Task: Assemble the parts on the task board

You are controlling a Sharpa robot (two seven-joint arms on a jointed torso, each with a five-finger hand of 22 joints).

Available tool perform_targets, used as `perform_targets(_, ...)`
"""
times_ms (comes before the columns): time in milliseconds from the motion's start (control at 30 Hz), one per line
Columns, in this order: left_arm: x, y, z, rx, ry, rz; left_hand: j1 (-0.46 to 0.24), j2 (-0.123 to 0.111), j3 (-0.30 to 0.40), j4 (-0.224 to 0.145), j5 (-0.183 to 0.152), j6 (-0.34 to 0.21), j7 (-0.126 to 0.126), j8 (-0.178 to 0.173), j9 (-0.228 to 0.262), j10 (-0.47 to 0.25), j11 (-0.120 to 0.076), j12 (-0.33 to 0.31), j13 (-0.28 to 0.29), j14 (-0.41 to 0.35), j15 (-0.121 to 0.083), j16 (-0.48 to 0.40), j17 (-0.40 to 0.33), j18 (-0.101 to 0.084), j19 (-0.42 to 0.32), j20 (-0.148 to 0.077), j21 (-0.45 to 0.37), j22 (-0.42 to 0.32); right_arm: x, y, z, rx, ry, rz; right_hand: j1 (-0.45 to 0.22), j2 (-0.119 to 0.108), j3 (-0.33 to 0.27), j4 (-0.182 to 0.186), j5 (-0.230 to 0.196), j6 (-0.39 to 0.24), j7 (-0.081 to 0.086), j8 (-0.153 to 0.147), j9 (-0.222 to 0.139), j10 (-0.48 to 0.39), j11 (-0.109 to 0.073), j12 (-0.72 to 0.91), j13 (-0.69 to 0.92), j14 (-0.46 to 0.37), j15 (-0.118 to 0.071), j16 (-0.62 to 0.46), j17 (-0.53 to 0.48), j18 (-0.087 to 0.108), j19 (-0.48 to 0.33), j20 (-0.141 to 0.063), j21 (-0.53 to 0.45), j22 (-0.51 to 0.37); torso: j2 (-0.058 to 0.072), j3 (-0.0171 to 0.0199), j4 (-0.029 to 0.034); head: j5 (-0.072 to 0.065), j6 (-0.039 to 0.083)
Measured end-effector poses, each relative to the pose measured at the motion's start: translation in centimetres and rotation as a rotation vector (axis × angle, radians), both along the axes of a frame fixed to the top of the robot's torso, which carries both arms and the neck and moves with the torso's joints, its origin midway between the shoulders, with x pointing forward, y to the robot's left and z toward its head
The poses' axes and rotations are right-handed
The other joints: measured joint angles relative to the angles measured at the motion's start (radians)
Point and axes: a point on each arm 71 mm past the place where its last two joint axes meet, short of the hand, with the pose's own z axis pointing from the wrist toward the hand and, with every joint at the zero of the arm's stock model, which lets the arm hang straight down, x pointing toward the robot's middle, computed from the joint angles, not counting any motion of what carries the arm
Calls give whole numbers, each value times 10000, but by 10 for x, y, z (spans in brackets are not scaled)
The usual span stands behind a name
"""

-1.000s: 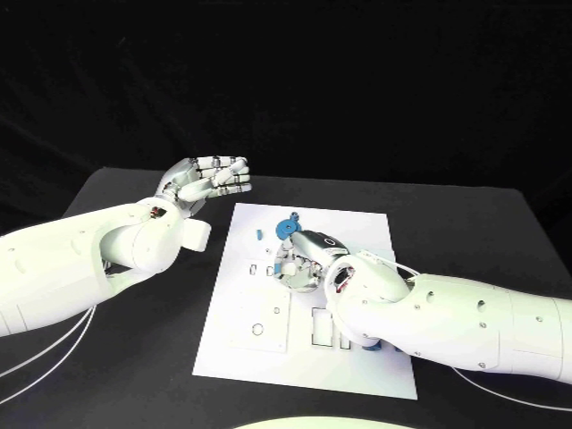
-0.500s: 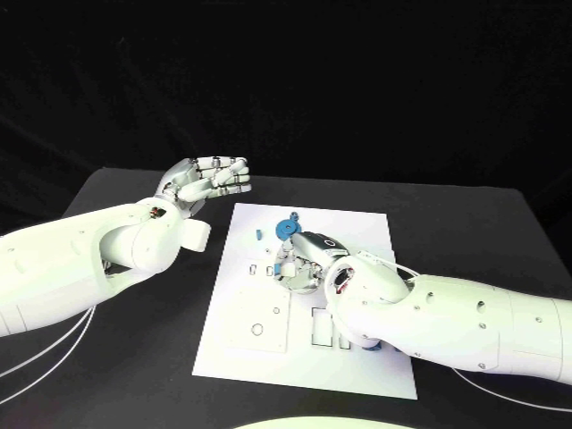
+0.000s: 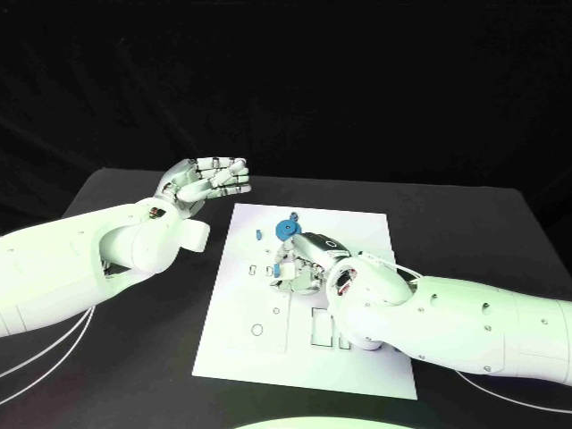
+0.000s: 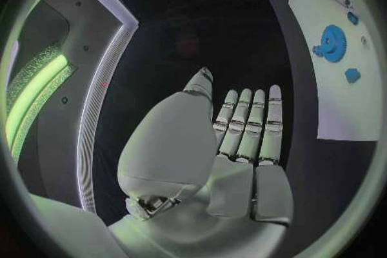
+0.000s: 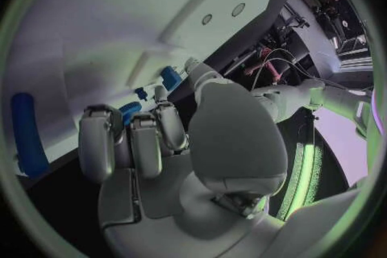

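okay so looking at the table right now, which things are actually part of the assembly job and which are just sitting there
Part of the job:
task board
blue gear standing on the board
small blue part beside the gear
blue cylinder at the board's edge
right hand, fingers down on the board

Just there:
left hand, raised beyond the board, holding nothing
black table

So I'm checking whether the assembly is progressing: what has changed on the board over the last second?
Very little. The right robot hand edged slightly toward the robot over the task board, fingers curled down near a small blue part; whether it holds it is unclear. The blue gear, the small blue piece beside it and the raised, empty left robot hand stayed put.
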Motion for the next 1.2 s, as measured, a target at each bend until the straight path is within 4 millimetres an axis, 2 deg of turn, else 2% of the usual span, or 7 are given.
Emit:
perform_targets(300,2,2,-2,386,60,-35,0,0,-140,27,0,-31,-31,39,1,391,-158,277,48,1287,-309,714,356,1,1007,-138,558,226,5,-31,27,540,-499,-115,743,339,-657,220,0,-153,55,13,-95,-170,-14,-127,-110,-23,47,-126,-1,0,-193,106,-420,-1,-60,12,-26,32,47)
perform_targets(433,2,2,-4,1069,47,-283,-151,150,-279,1,0,624,87,590,212,1441,-676,1018,288,3630,-1070,2917,1607,-1,2952,-925,1922,803,18,-58,46,1214,-493,-267,1136,501,-487,137,-1,-155,57,62,-107,-391,-3,-303,-343,-23,47,-211,7,159,-453,90,-858,-2,-134,39,-60,74,56)
perform_targets(533,2,0,-4,1897,61,-712,-702,201,-566,17,0,889,-223,1343,608,2180,-1143,2346,1066,4374,-1617,6507,4057,-2,3965,-1529,3662,1774,29,-87,64,1968,-235,-767,1187,553,-430,194,-1,-155,57,61,-121,-479,15,-368,-431,-23,47,-250,8,162,-523,88,-999,-2,-197,65,-79,94,52)
perform_targets(600,2,-3,-2,2457,102,-1044,-1315,370,-839,44,0,794,-427,2218,1131,2116,-1311,3980,2200,4827,-1806,9958,7257,-2,3981,-1667,5095,2701,36,-105,73,2448,-35,-1175,1187,553,-430,195,-1,-155,57,61,-121,-479,15,-368,-435,-23,47,-250,8,162,-539,104,-1000,-3,-231,80,-85,112,39)
perform_targets(733,5,-12,3,3846,285,-1839,-2097,776,-1370,137,0,339,-700,3843,2097,1370,-1621,7411,4577,6069,-1984,12959,10569,-2,3785,-1896,7535,4626,42,-137,84,3398,498,-1990,1141,599,-431,195,-1,-155,57,134,-132,-479,15,-368,-466,-23,47,-250,7,162,-539,104,-1054,-3,-289,104,-104,160,12)
perform_targets(1000,8,-34,4,6658,1254,-3206,-2471,1315,-2272,104,-92,106,-967,5512,3106,2240,-1920,10956,7901,6726,-2216,14289,11429,-336,4674,-2087,10716,8504,52,-181,92,4482,1106,-3202,1061,570,-438,202,-1,-155,57,138,-132,-569,32,-445,-543,-23,47,-310,6,161,-628,122,-1190,-4,-369,154,-120,208,-59)
perform_targets(1200,10,-53,-1,8617,2030,-4230,-2609,1341,-2553,97,-150,96,-977,5678,3273,2544,-1964,11402,8519,6742,-2233,14452,11428,-391,4917,-2124,11201,9224,58,-195,92,4823,1272,-3595,1042,589,-462,225,-1,-170,72,138,-132,-706,8,-560,-678,-22,47,-367,5,161,-725,95,-1378,-4,-394,171,-113,235,-119)
